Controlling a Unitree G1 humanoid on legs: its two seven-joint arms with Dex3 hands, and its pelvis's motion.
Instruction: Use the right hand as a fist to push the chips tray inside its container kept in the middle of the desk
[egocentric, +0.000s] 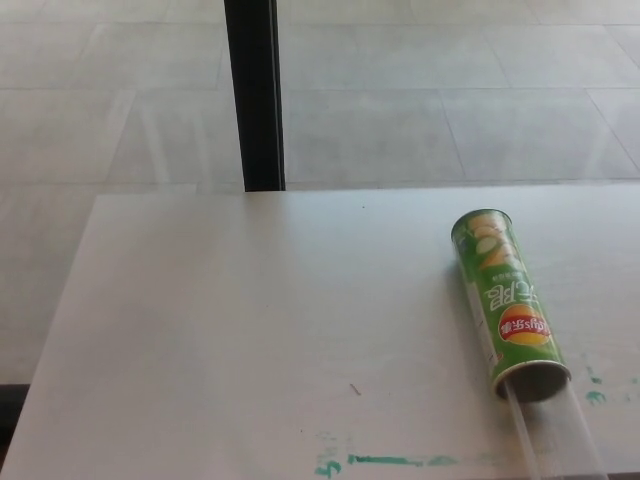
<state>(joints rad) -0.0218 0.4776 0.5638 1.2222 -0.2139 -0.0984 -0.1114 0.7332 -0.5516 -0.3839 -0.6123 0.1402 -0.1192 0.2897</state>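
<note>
Pale floor tiles and a black post (254, 95) lie beyond the white worktop (250, 330). On its right side lies a green chips can (505, 302), its clear tray (555, 435) sticking out toward the near edge. Neither hand shows, so nothing can be said of fingers.

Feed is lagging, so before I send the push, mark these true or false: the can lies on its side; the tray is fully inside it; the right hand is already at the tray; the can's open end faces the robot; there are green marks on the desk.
1. The chips can lies on its side. True.
2. The clear tray is fully inside the can. False: it sticks out of the can's mouth toward the near edge of the desk.
3. The right hand is at the tray. False: neither hand is in view.
4. The can's open end faces the robot. True.
5. Green marks show on the desk. True, near the front edge.
</note>
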